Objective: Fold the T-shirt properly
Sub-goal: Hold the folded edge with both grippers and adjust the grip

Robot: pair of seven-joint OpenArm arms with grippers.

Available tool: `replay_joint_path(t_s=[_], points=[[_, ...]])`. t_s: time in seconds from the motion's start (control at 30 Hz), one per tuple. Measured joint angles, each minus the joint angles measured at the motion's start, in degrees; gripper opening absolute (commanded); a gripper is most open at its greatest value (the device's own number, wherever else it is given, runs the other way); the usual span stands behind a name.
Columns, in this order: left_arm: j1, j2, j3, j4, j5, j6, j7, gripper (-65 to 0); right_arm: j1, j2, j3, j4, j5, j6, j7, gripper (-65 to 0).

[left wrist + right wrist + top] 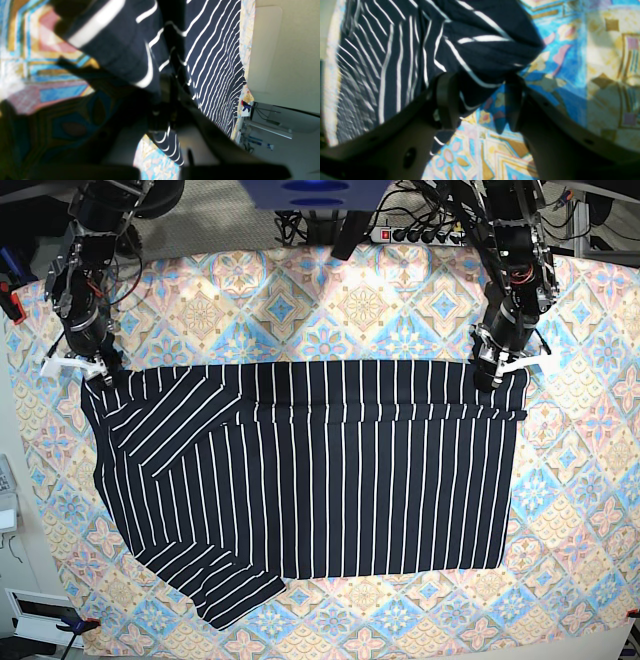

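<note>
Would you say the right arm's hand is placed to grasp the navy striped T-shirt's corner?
Probably yes: the right hand stands open astride the navy pinstriped fabric T-shirt corner, with nothing between.
</note>
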State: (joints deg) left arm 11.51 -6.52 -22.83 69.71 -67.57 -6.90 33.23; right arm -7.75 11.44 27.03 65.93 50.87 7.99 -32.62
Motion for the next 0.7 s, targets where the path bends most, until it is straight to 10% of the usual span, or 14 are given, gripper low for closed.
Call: replay_joint_path(t_s=[0.47,0.7], points=[[0.1,0.0,0.0,0.0,0.0,0.0,0.0,-65.0,5.2,0.3,0.0,-5.4,0.4,0.3,0.9,-37.7],[0.1,0.0,0.1,0.0,0.0,0.0,0.0,-65.0,5.2,0.1,0.0,-5.5,0.2,-0.3,-0.1,-60.8]])
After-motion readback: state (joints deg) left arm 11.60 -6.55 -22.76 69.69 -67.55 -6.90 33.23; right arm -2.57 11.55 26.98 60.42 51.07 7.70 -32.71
